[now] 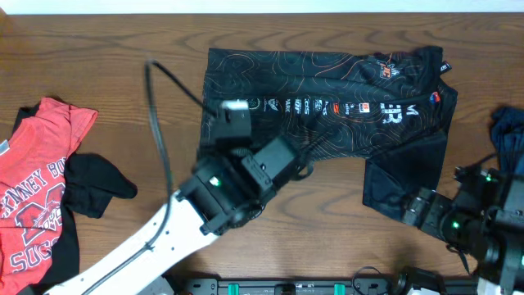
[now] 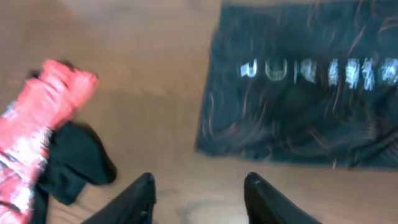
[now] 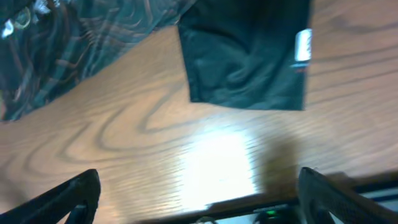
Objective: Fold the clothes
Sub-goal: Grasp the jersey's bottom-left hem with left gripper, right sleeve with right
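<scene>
— Where's the jersey sitting?
— I see the black jersey [image 1: 327, 98] spread flat on the table [image 1: 147, 33], far side, right of centre. One sleeve [image 1: 401, 176] points toward the near edge. The red T-shirt [image 1: 37, 197] is bunched at the left edge, well apart.
— And your grippers?
— My left gripper [image 2: 199, 196] has its fingers apart with nothing between them, above bare wood near the jersey's edge. My right gripper [image 3: 199, 193] is spread wide over bare wood near that sleeve, holding nothing.
</scene>
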Controlling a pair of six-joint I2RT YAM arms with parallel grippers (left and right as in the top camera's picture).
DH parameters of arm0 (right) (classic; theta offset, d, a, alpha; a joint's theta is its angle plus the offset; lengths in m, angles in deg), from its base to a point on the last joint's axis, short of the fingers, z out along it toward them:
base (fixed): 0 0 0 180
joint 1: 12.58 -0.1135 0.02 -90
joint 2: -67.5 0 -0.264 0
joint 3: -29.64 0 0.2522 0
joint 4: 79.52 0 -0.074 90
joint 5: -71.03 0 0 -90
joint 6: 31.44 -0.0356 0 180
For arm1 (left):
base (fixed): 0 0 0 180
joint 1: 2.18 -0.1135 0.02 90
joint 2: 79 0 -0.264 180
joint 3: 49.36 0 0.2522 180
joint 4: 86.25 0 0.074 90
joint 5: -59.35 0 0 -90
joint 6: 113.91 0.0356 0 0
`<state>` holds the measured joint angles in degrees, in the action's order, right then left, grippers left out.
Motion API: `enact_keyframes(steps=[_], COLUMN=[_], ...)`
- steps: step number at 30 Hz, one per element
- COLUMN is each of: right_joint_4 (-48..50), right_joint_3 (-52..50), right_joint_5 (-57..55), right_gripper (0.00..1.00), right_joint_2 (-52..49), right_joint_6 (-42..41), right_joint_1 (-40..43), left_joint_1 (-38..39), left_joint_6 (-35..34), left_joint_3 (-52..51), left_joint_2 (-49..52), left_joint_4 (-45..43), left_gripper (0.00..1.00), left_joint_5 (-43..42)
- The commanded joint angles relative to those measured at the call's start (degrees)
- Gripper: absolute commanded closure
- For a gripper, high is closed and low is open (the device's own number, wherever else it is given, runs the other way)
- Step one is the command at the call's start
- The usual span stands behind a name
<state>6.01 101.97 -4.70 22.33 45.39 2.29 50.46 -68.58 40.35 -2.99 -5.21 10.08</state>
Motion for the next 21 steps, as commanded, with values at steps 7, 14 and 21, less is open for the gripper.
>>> enact_keyframes(steps=[7,14,21], right_joint_4=[6.14,11.91,17.53], right_joint_3=[-6.73,-10.12,-10.08], right_joint_5=[9.75,8.85,6.19], right_gripper=[0.01,0.01,0.01], right_joint_2=[-7.89,-14.82,-15.32], right_joint_6=[-2.29,-2.51,-4.79], right_joint_1=[0.07,0.07,0.07], left_joint_1=[-11.37,-24.85,-36.74], left_joint_6=[1.84,4.70,5.68], left_joint_3=[-21.07,-30.18,-33.83], left_joint_2=[-1.86,-0.98,7.72], left_joint_4=[-18.43,-35.91,-42.45], left_gripper=[0.28,0.09,0.07], left_joint_5=[-18.80,-35.43,-49.46])
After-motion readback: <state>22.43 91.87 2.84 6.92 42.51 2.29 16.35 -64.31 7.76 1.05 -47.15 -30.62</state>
